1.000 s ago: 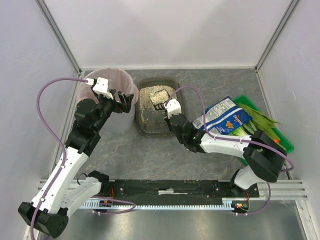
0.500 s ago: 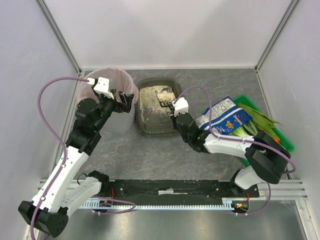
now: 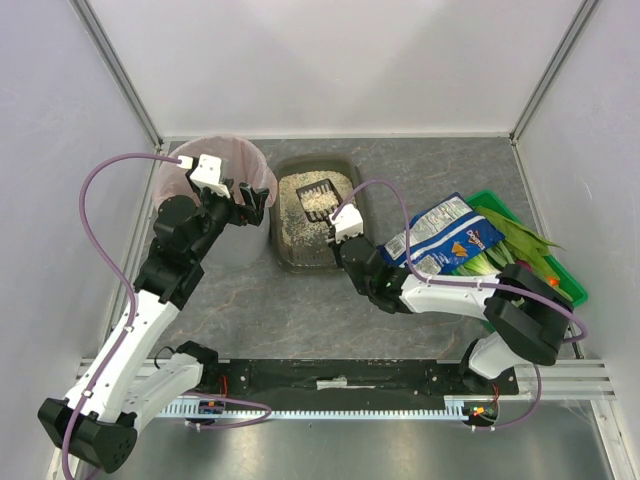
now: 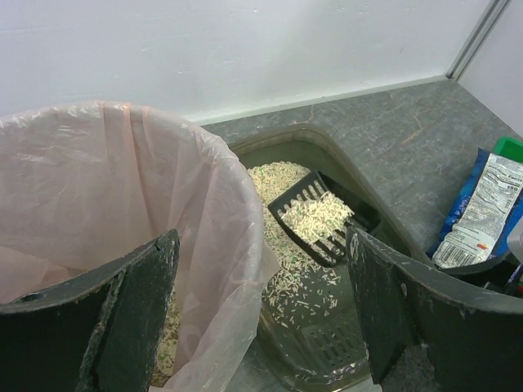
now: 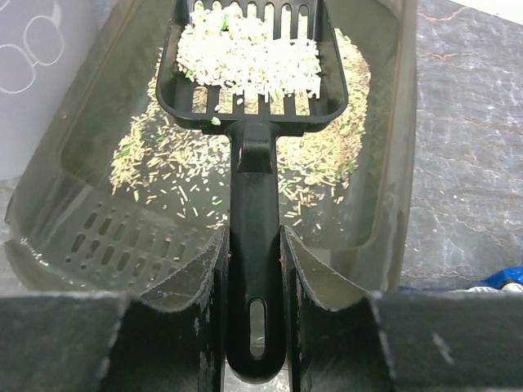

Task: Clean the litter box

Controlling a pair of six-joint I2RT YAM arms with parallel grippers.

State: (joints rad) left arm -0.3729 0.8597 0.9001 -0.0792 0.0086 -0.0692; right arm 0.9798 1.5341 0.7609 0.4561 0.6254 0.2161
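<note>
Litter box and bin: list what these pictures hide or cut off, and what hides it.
- Pink-lined bin, bottom: left wrist view, mostly blocked by a finger of the left claw; top view, by the arm.
- Litter box, near end: right wrist view, behind the right claw.
- Green crate, contents: top view, partly under the chip bag.
- Green specks in the scoop: too small to identify.

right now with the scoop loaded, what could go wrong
1. The scoop, clamped in the right gripper, is slotted and heaped with granules. Some may drop on the table once it leaves the litter box.
2. The left gripper hangs open at the bin rim nearest the box, so the scoop might knock it on the way in.
</note>
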